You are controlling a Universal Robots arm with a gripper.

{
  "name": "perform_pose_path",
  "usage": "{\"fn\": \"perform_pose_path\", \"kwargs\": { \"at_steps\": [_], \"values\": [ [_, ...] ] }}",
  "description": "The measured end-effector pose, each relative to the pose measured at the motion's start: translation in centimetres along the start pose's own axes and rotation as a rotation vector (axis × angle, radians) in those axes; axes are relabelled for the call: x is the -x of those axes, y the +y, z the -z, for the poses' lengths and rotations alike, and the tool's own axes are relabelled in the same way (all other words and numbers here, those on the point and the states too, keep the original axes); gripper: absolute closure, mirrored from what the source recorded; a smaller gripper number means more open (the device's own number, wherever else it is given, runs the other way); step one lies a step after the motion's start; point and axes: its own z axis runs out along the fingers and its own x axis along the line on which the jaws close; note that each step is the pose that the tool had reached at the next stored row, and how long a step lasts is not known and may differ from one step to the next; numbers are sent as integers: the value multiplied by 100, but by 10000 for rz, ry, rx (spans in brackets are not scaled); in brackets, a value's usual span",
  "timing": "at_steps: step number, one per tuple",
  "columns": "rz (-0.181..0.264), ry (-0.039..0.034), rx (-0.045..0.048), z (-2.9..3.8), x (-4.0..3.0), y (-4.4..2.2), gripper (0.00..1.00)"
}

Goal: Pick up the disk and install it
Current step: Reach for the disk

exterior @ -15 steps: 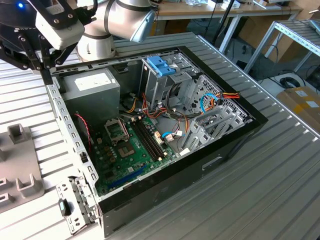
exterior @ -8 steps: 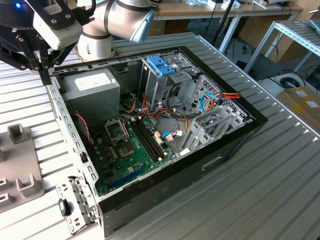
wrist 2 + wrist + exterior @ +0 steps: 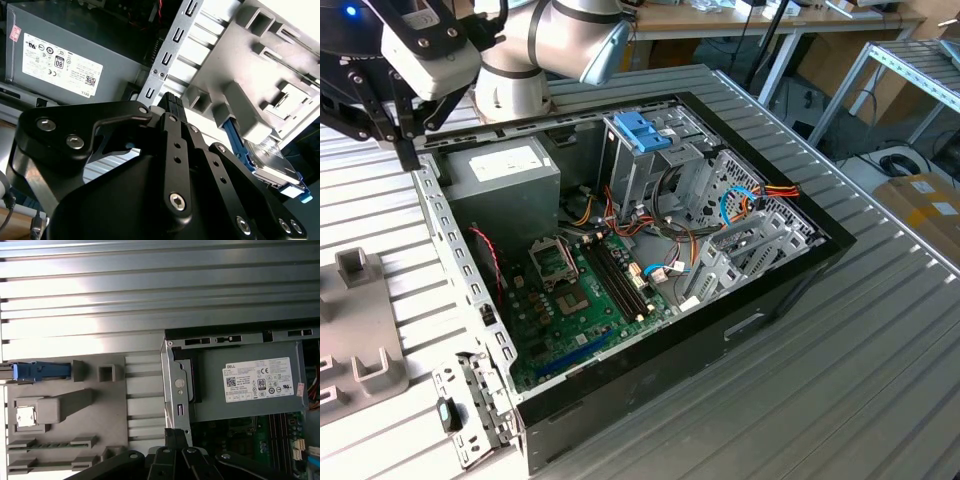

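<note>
My gripper [image 3: 172, 98] hangs closed on nothing, pads together as best I can judge from both wrist views, right over the edge of the open case [image 3: 620, 390] by the supply [image 3: 60, 55]. And there's the disk [image 3: 272, 159], out on the grey fixture [image 3: 75, 405] that sits on the table [image 3: 840, 400] just beside the case, on the exterior view's left. It looks to stand on edge along one side of the fixture, blue frame [image 3: 40, 371] showing. I read it as stiff metal, weighty for its size, with smooth faces that could slip and no tolerance for a knock. The plastic frame will likely flex, so the hold belongs across the flat metal faces, square and firm, not on the frame's tabs. The table is ribbed metal, hard and unforgiving if anything drops. Inside the case it's tight: a bare blue bracket [image 3: 642, 130] sits atop the cage [image 3: 620, 180] and loose cables [image 3: 760, 195] crowd around it. Benches [image 3: 800, 20] line the room behind.
</note>
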Motion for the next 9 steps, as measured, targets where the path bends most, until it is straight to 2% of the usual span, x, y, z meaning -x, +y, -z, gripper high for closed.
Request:
{"fn": "perform_pose_path", "kwargs": {
  "at_steps": [9],
  "values": [
    [0, 0, 0, 1, -35, -3, 90]
  ]
}}
